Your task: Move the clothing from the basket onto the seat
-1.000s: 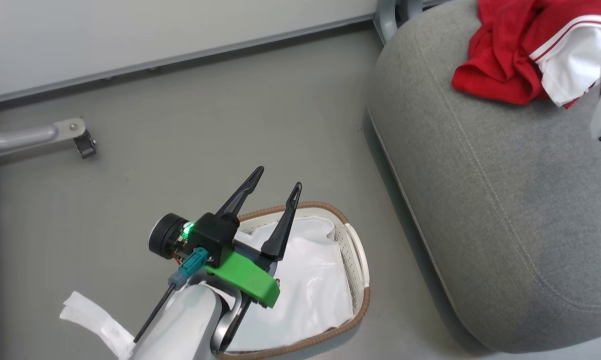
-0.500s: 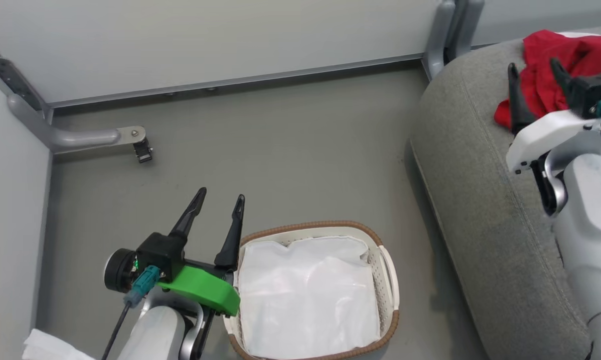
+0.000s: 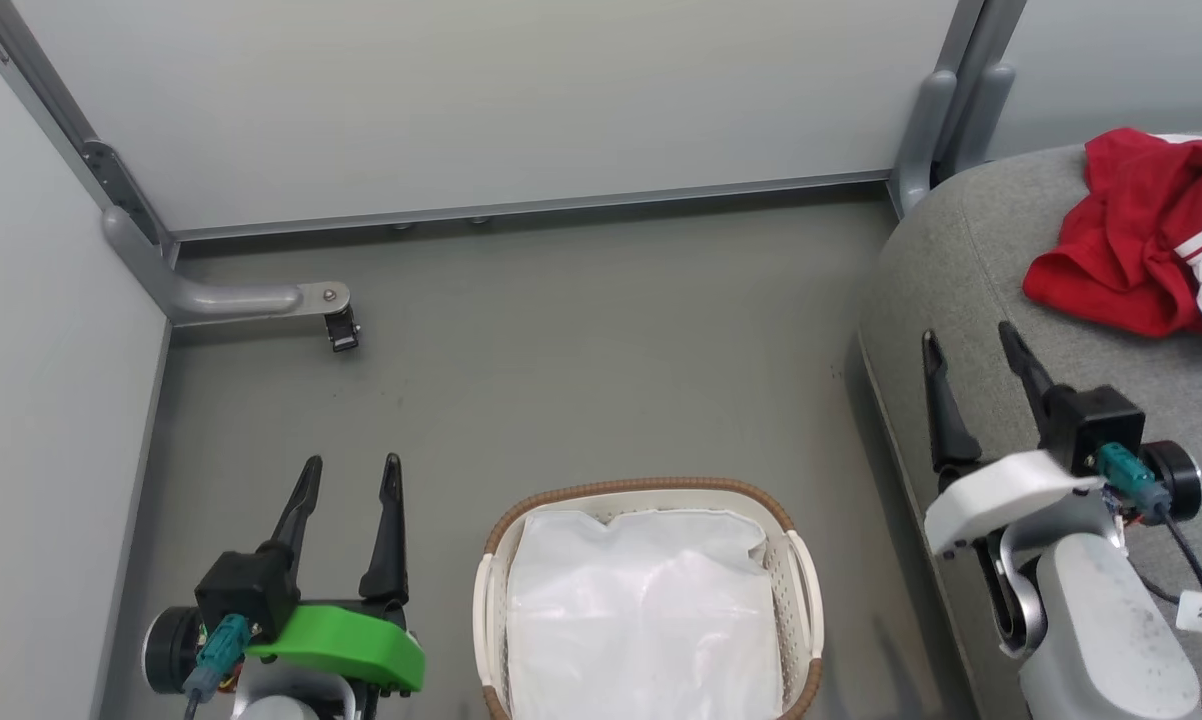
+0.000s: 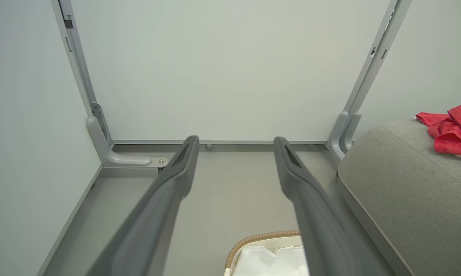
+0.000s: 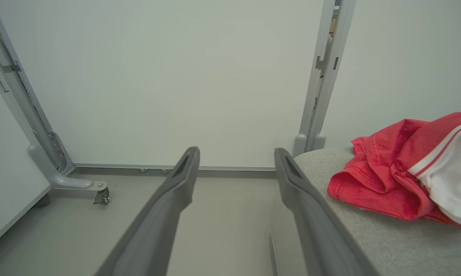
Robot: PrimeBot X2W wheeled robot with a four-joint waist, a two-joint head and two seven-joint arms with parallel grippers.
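- The oval basket [image 3: 641,487] of white perforated plastic, rimmed in brown weave, is being lined by a crumpled white cloth liner [image 3: 641,610].
- The left gripper [image 3: 352,462] is being poised just beside it over the smooth grey floor [image 3: 581,350], with its long, dark, tapered fingers [image 3: 389,530] spread apart and nothing being grasped.
- The right gripper [image 3: 967,335] is being poised at the rounded edge of the seat [image 3: 961,280], a grey woven cushion with a stitched seam. Its fingers are likewise released and empty.
- The clothing [image 3: 1131,250], rumpled red fabric with white striped trim, is being borne by the seat farther back, well apart from the basket.
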